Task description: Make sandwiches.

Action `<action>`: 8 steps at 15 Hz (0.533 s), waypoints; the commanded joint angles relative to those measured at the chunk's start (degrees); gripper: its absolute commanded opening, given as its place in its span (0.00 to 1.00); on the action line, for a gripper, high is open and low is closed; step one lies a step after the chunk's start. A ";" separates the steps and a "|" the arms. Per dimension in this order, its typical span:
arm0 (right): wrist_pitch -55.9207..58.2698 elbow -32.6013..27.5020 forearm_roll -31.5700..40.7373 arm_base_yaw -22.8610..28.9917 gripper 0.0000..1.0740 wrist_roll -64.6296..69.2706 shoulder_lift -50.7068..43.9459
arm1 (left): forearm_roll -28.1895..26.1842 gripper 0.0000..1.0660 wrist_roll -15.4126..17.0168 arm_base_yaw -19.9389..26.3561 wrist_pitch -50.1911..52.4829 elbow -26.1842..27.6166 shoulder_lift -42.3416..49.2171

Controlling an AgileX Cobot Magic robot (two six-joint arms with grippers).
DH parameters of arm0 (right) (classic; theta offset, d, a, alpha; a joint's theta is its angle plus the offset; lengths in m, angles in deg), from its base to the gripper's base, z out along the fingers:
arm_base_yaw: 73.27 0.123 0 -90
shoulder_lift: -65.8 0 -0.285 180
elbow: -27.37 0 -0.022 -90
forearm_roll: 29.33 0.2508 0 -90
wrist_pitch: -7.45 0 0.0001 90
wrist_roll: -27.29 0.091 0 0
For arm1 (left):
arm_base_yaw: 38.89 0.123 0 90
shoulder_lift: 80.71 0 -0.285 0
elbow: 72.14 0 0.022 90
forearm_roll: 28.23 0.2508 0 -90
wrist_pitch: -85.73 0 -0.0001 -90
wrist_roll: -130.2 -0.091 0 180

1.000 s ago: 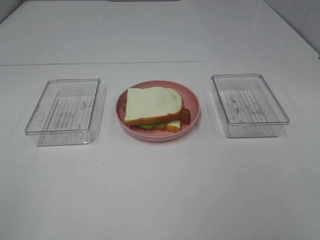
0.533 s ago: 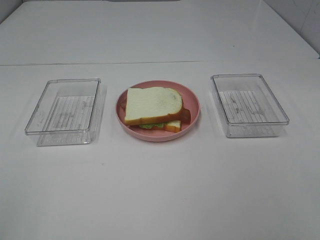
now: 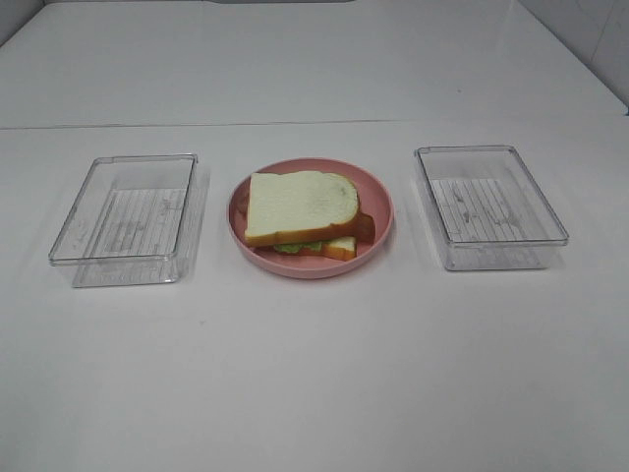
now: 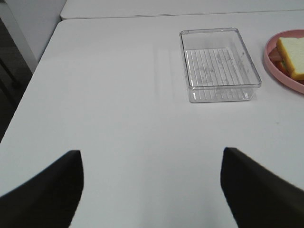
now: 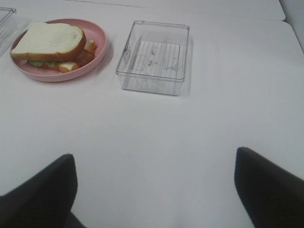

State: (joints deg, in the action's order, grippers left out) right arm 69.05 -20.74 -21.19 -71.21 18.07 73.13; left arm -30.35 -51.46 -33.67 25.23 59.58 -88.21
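We see a white table point(image 3: 314, 374) with a seam line running across it behind the objects. The sandwich point(image 3: 301, 211) sits on a round pink plate point(image 3: 378, 211) in the middle of the table, a white bread slice on top, a strip of green lettuce and a second slice with an orange-brown crust showing under its near edge. One clear tray point(image 3: 126, 218) stands to the left of the plate and another clear tray point(image 3: 488, 205) to the right; each is near the plate but apart from it, with bare tabletop in the gaps. In front of all three we see a wide stretch of open table, and more behind them up to the far edge.

From the left wrist view, the table's side edge runs close to a darker floor beyond it, and the left tray point(image 4: 219, 64) lies well ahead with the plate's rim point(image 4: 273, 61) and a corner of the sandwich point(image 4: 290, 56) just to the right of it. From the right wrist view, the right tray point(image 5: 154, 57) is ahead, with the plate point(image 5: 95, 54) and sandwich point(image 5: 47, 42) beside it.

We read no writing or brand on anything; the tray floors carry only ribbed lines.

The left gripper point(image 4: 151, 185) hangs above bare table, its two dark fingers point(image 4: 45, 190) spread wide with nothing between them. The right gripper point(image 5: 154, 190) does the same, its fingers point(image 5: 270, 190) far apart over empty tabletop. Neither arm shows in the high view.
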 commanded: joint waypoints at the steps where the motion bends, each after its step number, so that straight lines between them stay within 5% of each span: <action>1: -0.46 -0.06 -0.11 -0.06 0.79 -0.23 -0.69 | -0.63 0.71 -0.29 0.11 0.63 -0.34 1.26; 8: -0.46 -0.06 -0.11 -0.06 0.79 -0.23 -0.69 | -0.69 0.71 -0.46 0.11 0.63 -0.34 1.26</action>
State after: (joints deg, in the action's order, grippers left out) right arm 69.05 -20.74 -21.19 -71.21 18.07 73.13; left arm -30.70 -51.81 -33.67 25.23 59.58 -88.21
